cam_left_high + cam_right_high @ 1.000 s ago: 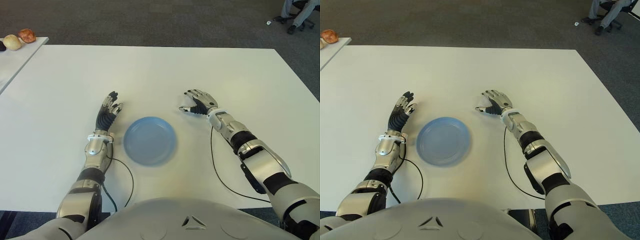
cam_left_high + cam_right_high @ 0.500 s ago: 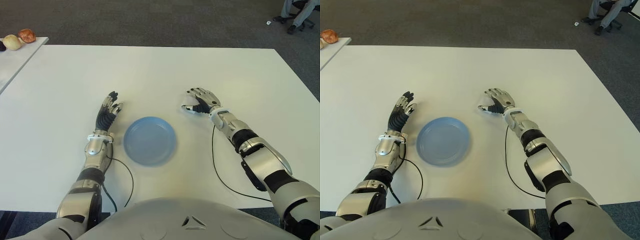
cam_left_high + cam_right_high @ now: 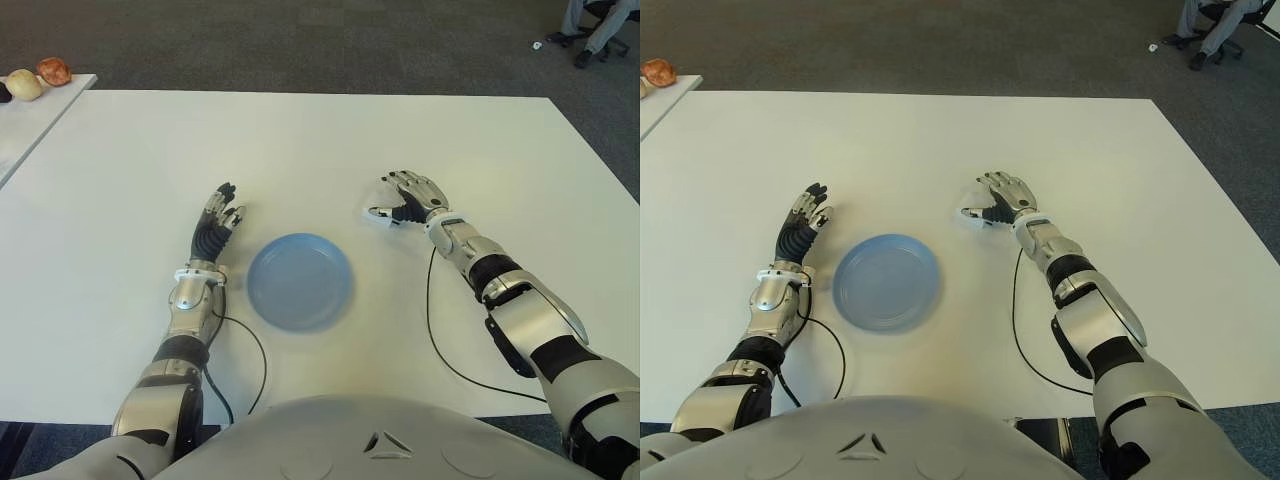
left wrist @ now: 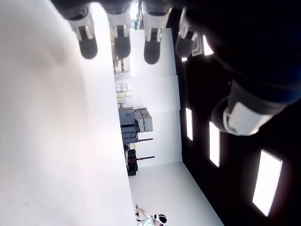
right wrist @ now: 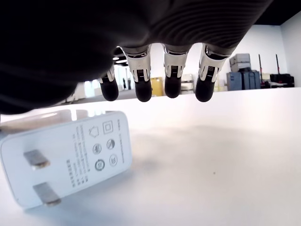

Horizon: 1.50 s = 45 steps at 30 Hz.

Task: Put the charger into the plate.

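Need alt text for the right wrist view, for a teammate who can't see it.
A white charger lies on the white table, prongs toward the camera, under the right hand, whose fingers hang open above it without touching. Office equipment shows far behind.

The white charger (image 5: 66, 155), flat prongs showing beside its printed face, lies on the table under the right hand's fingers (image 5: 141, 77), while the empty blue plate (image 3: 299, 281) sits apart from them.

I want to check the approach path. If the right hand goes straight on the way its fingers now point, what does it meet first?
Most likely the charger, lying on the table just under the right hand; depth is unclear.
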Available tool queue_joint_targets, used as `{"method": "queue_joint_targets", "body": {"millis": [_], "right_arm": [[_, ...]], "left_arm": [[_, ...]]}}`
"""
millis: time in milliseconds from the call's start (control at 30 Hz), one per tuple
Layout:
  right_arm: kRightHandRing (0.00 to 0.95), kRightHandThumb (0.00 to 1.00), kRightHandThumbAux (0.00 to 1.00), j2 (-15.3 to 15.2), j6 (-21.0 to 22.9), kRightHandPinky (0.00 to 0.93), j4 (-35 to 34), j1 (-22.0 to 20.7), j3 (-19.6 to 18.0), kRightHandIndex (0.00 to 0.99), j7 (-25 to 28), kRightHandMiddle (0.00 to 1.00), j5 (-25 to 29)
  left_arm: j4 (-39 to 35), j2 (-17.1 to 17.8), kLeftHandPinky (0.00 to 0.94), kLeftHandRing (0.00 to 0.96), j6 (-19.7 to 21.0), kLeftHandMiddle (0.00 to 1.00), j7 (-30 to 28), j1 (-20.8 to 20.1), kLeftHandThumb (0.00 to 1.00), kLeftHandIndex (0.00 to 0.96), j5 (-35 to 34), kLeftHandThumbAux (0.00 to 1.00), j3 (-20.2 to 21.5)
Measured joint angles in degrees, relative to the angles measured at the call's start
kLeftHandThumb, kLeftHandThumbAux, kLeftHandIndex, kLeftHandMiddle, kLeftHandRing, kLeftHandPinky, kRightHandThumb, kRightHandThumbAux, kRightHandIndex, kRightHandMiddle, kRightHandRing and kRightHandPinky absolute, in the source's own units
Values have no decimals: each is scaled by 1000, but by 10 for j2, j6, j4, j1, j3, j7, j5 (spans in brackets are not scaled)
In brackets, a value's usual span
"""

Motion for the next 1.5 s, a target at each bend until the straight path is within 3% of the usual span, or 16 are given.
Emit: {"method": "queue_joint_targets", "body": {"millis": [733, 1500], "right_arm": [[0, 322, 173, -10, 0, 0, -1, -2, 0, 0, 8, 0, 9], [0, 294, 175, -22, -8, 0, -3, -2, 5, 0, 59, 0, 9]], "left_arm": [[0, 3, 38, 64, 1, 99, 0, 0, 0, 84, 3, 541, -1], [0, 3, 39, 63, 3, 95, 0, 0, 0, 83, 3, 554, -1]]}}
